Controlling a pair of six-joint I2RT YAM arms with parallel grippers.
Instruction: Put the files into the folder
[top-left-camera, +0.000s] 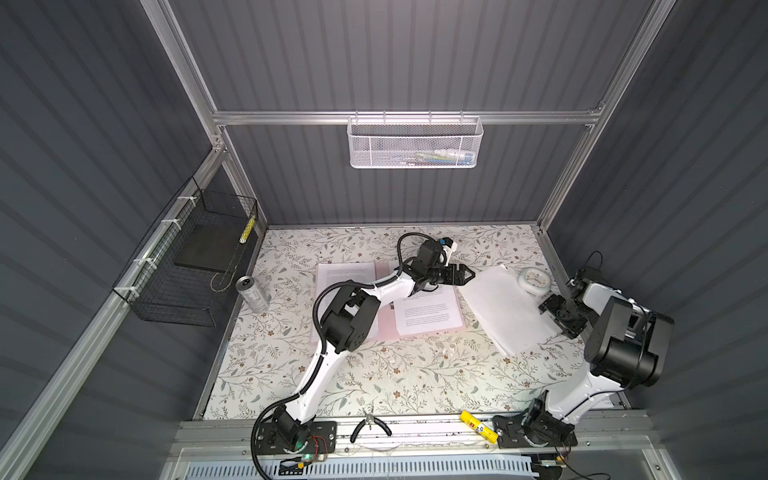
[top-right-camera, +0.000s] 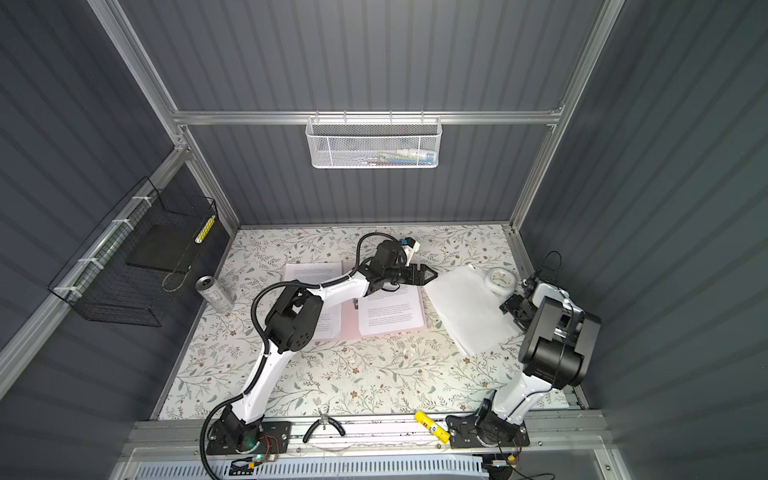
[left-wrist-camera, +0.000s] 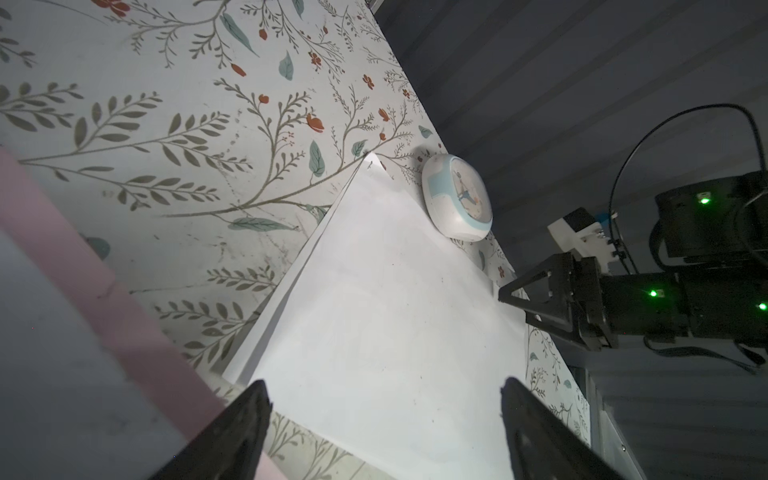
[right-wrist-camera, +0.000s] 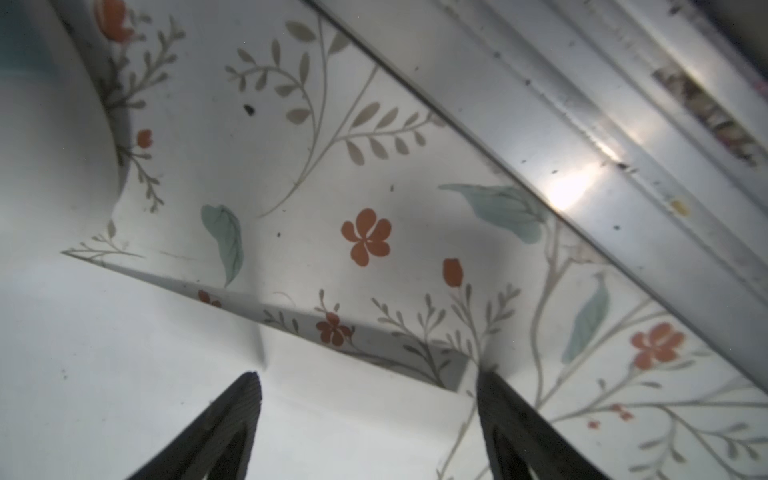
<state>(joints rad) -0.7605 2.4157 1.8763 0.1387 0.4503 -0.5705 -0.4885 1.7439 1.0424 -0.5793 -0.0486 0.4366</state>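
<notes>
The pale pink folder (top-left-camera: 385, 326) (top-right-camera: 350, 324) lies open mid-table, and printed files rest on its left half (top-left-camera: 345, 274) and right half (top-left-camera: 428, 316). To its right lies a stack of files, blank side up (top-left-camera: 507, 311) (top-right-camera: 469, 311) (left-wrist-camera: 374, 311) (right-wrist-camera: 124, 353), set at a slant. My left gripper (top-left-camera: 471, 274) (top-right-camera: 434, 274) (left-wrist-camera: 382, 386) reaches across the folder and hangs open over that stack's near corner. At the stack's far edge my right gripper (top-left-camera: 555, 321) (top-right-camera: 513, 313) (right-wrist-camera: 368, 376) is open, its jaws straddling the paper's edge.
A round white clock (top-left-camera: 536, 281) (left-wrist-camera: 457, 203) touches the stack's back corner. A can (top-left-camera: 253, 293) stands left of the folder. A black wire basket (top-left-camera: 187, 266) hangs on the left wall and a white mesh basket (top-left-camera: 415, 143) at the back. Pliers (top-left-camera: 370, 426) and a yellow tube (top-left-camera: 478, 424) lie on the front rail.
</notes>
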